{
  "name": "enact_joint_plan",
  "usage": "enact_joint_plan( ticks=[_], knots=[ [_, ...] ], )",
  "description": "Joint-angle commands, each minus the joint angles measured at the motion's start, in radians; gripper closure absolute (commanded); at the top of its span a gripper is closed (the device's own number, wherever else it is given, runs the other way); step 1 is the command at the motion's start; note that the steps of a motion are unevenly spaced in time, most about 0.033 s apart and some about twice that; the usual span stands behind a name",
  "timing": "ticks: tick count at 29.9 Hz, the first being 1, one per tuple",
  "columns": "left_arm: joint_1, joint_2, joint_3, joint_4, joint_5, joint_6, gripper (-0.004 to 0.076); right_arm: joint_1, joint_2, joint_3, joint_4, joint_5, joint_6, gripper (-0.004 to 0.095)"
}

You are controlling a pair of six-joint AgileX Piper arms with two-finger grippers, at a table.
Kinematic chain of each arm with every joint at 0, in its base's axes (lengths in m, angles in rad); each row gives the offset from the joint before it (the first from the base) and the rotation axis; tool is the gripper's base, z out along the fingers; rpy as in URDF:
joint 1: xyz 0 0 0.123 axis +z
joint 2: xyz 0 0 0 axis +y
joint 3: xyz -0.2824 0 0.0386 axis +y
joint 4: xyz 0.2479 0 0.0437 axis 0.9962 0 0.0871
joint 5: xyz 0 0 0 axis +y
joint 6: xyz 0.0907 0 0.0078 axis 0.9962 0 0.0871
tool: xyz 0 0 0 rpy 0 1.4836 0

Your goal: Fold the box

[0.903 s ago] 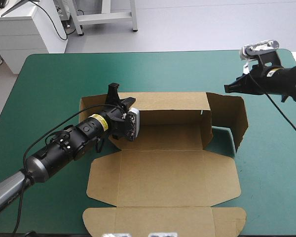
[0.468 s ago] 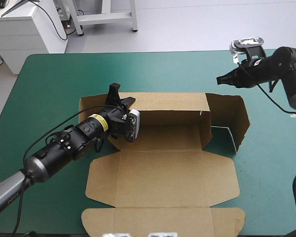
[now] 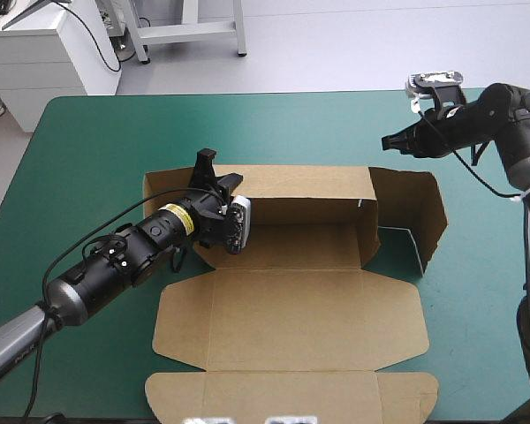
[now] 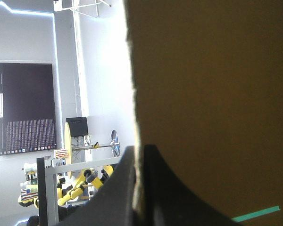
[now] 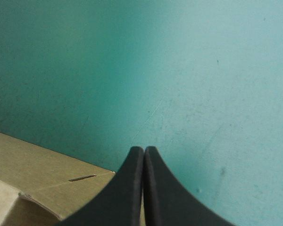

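Holding box (image 3: 291,309) back wall upright w/ L gripper (image 3: 217,175) clamped on it, R gripper (image 3: 389,141) closed & empty; next prob. tucking right flap.

One brown box (image 3: 291,309), two tools, the left tool (image 3: 214,174) and the right tool (image 3: 390,141), on one teal-green table (image 3: 97,159).

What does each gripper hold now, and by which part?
Left black-fingered gripper pinches the brown cardboard box at the top edge of its raised far wall. Right gripper, shut, holds nothing.
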Motion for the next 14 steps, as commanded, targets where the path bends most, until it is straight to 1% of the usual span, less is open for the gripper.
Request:
enact_joint_plan(
  ticks=[1, 6, 11, 14],
  knots=[
    [0.006, -0.019, -0.026, 0.003, -0.072, 0.007, 0.0732, -0.003, -0.021, -0.035, 0.029, -0.044, -0.002, 0.0927],
    [0.055, -0.002, -0.026, 0.000, -0.085, 0.007, 0.0732, -0.003, 0.009, -0.047, 0.038, -0.042, -0.002, 0.0927],
    [0.061, 0.001, -0.026, 0.000, -0.106, 0.007, 0.0731, -0.003, 0.044, -0.059, 0.066, -0.064, -0.002, 0.0927],
    [0.064, 0.012, -0.026, 0.000, -0.120, 0.007, 0.0731, -0.003, 0.080, -0.083, 0.083, -0.047, -0.002, 0.0927]
  ],
)
